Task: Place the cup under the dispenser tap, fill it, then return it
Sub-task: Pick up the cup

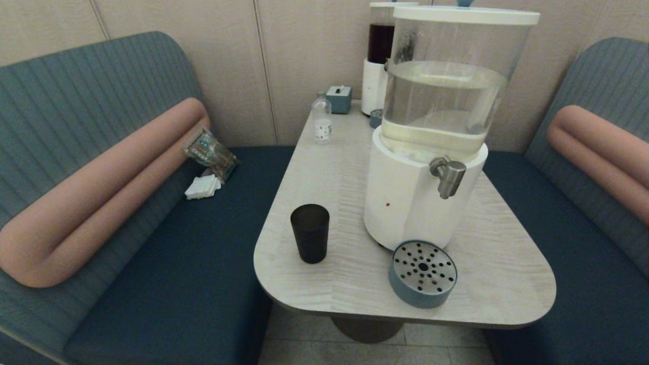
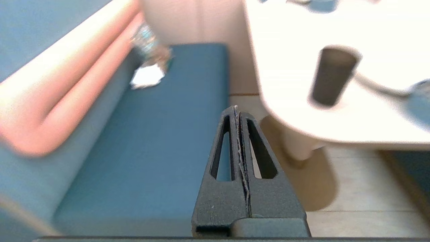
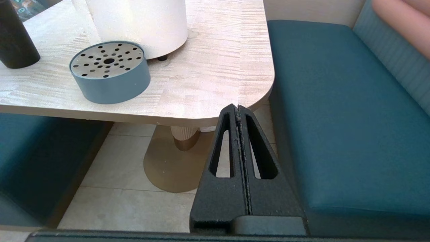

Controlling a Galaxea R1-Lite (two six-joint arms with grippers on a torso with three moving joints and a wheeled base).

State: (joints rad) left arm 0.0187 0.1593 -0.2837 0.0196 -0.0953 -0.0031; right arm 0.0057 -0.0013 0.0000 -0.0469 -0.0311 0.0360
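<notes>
The dark cup (image 1: 310, 232) stands upright on the table's near left part, left of the dispenser's white base (image 1: 405, 197). The steel dispenser tap (image 1: 448, 176) juts from that base, above a round blue drip tray (image 1: 423, 273) with a perforated steel top. Neither arm shows in the head view. My left gripper (image 2: 237, 109) is shut and empty, hanging below table height off the near left corner, with the cup (image 2: 332, 76) ahead of it. My right gripper (image 3: 238, 107) is shut and empty, just below the table's near right corner; the drip tray (image 3: 110, 71) and cup (image 3: 15, 42) lie beyond.
The pale wooden table (image 1: 507, 263) stands on a pedestal (image 3: 183, 137) between two blue benches with pink bolsters. A small clear bottle (image 1: 321, 119), a blue tissue box (image 1: 338, 99) and a narrow dark-liquid dispenser (image 1: 379, 56) stand at the far end. A snack packet (image 1: 210, 152) and napkins lie on the left bench.
</notes>
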